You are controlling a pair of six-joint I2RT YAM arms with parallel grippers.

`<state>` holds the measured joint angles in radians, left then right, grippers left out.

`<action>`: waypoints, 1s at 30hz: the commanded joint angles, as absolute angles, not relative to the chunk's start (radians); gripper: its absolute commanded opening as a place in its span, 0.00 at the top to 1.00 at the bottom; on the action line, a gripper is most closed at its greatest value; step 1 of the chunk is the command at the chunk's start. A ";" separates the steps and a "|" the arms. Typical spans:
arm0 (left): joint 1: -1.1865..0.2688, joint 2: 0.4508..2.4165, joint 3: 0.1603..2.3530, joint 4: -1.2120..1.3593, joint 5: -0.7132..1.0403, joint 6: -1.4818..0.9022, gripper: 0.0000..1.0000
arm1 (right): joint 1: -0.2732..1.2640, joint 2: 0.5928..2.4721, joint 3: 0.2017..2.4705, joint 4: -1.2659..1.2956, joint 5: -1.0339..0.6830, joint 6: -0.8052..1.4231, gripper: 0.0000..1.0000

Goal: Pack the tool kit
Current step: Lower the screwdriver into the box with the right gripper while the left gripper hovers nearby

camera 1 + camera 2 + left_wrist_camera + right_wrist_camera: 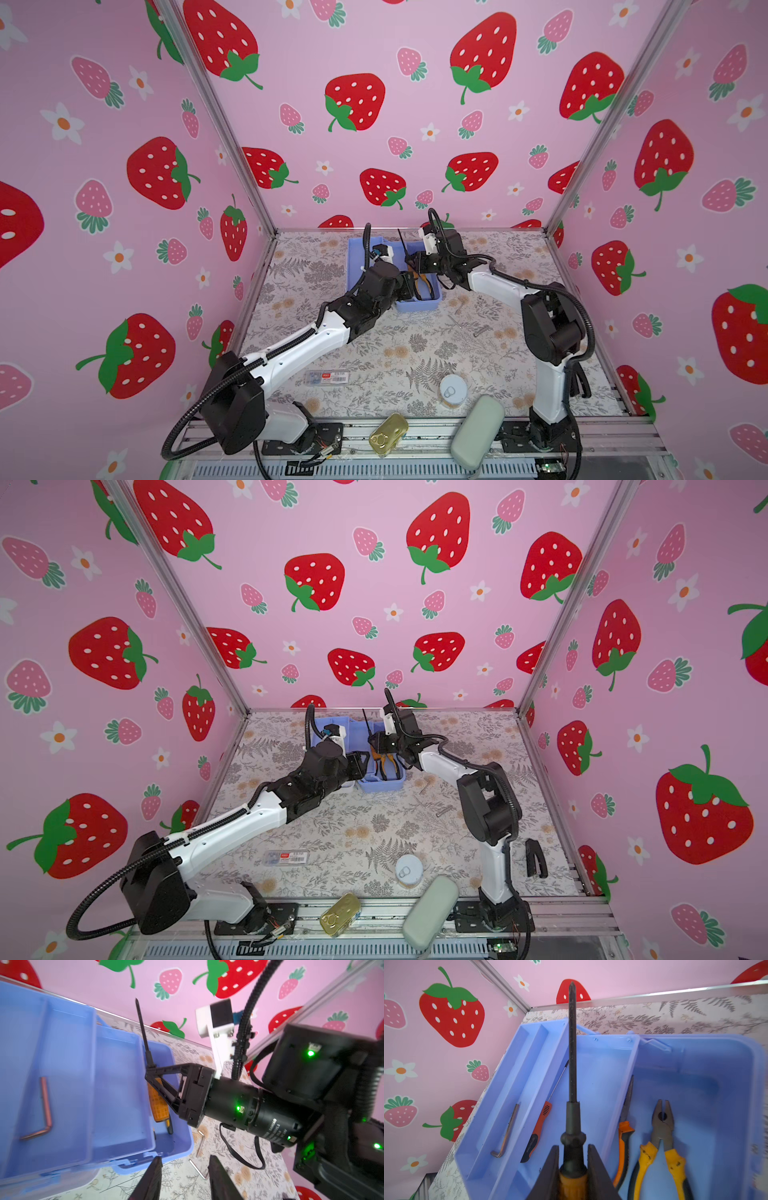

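Right hand (573,1147) is clamped on the handle of a screwdriver (572,1053), whose shaft points ahead past its fingertips, above the open kit (716,1053). Below this hand, to one side, pliers (662,1126) lie in the kit's base; on its other side a hex key (506,1132) lies in a tray. Left hand (185,1159) hovers empty with jaws apart over the table (270,1184), just off the kit's corner.
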<state>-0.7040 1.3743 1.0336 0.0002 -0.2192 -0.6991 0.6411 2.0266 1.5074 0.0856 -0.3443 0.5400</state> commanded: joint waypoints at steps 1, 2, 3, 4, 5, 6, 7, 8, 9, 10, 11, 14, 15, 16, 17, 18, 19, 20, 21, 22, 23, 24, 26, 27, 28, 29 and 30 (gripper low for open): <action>-0.687 1.368 1.019 0.022 -0.289 -0.737 0.59 | 0.662 2.066 1.580 0.080 -0.360 0.546 1.00; -0.683 1.374 1.015 0.023 -0.286 -0.741 0.59 | 0.665 2.078 1.588 0.079 -0.355 0.553 1.00; -0.681 1.379 1.015 0.023 -0.277 -0.748 0.59 | 0.667 2.087 1.595 0.081 -0.356 0.558 1.00; -0.676 1.386 1.015 0.023 -0.263 -0.754 0.60 | 0.668 2.096 1.602 0.082 -0.361 0.562 1.00; -0.672 1.391 1.017 0.025 -0.244 -0.756 0.60 | 0.671 2.102 1.606 0.086 -0.370 0.562 0.98; -0.670 1.397 1.021 0.025 -0.231 -0.755 0.60 | 0.674 2.105 1.609 0.089 -0.374 0.560 0.94; -0.669 1.402 1.030 0.018 -0.224 -0.750 0.60 | 0.679 2.108 1.610 0.088 -0.369 0.559 0.90; -0.668 1.406 1.040 0.009 -0.223 -0.745 0.60 | 0.683 2.109 1.612 0.087 -0.360 0.561 0.85; -0.669 1.409 1.047 0.002 -0.224 -0.740 0.60 | 0.683 2.111 1.612 0.088 -0.358 0.564 0.84; -0.666 1.412 1.049 -0.001 -0.227 -0.736 0.60 | 0.683 2.112 1.611 0.087 -0.353 0.569 0.83; -0.664 1.414 1.050 0.000 -0.227 -0.737 0.60 | 0.683 2.112 1.609 0.085 -0.347 0.570 0.82; -0.656 1.420 1.038 0.018 -0.214 -0.752 0.60 | 0.683 2.102 1.596 0.079 -0.339 0.574 0.82; -0.653 1.422 1.034 0.024 -0.204 -0.758 0.60 | 0.683 2.096 1.593 0.074 -0.337 0.574 0.81; -0.651 1.426 1.032 0.027 -0.195 -0.765 0.60 | 0.683 2.091 1.588 0.070 -0.331 0.571 0.81; -0.649 1.430 1.034 0.027 -0.185 -0.768 0.60 | 0.683 2.085 1.585 0.064 -0.325 0.569 0.78; -0.649 1.433 1.038 0.024 -0.177 -0.767 0.60 | 0.683 2.083 1.581 0.062 -0.320 0.569 0.76; -0.648 1.435 1.046 0.015 -0.172 -0.764 0.60 | 0.683 2.078 1.575 0.062 -0.315 0.568 0.74; -0.647 1.438 1.054 0.005 -0.170 -0.761 0.60 | 0.683 2.076 1.567 0.065 -0.312 0.572 0.73; -0.647 1.438 1.059 -0.004 -0.169 -0.759 0.60 | 0.683 2.072 1.558 0.073 -0.311 0.578 0.73; -0.647 1.440 1.062 -0.008 -0.167 -0.759 0.60 | 0.683 2.066 1.544 0.085 -0.311 0.587 0.72; -0.647 1.440 1.062 -0.007 -0.163 -0.761 0.60 | 0.683 2.061 1.531 0.095 -0.308 0.593 0.71; -0.648 1.443 1.062 -0.006 -0.159 -0.764 0.60 | 0.683 2.058 1.522 0.099 -0.308 0.597 0.71; -0.648 1.448 1.060 0.004 -0.142 -0.771 0.60 | 0.683 2.047 1.510 0.099 -0.310 0.599 0.68; -0.647 1.455 1.061 0.009 -0.132 -0.778 0.60 | 0.683 2.038 1.504 0.097 -0.307 0.598 0.65; -0.648 1.463 1.062 0.011 -0.122 -0.782 0.60 | 0.683 2.025 1.494 0.095 -0.301 0.594 0.62; -0.648 1.472 1.066 0.011 -0.111 -0.784 0.60 | 0.683 2.009 1.483 0.094 -0.292 0.591 0.61; -0.648 1.477 1.071 0.009 -0.103 -0.785 0.60 | 0.683 1.987 1.468 0.093 -0.279 0.586 0.61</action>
<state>-0.6506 1.4567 1.0248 -0.0025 -0.1337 -0.7628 0.6788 2.0670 1.4982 0.0891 -0.3096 0.5884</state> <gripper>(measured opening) 0.401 0.390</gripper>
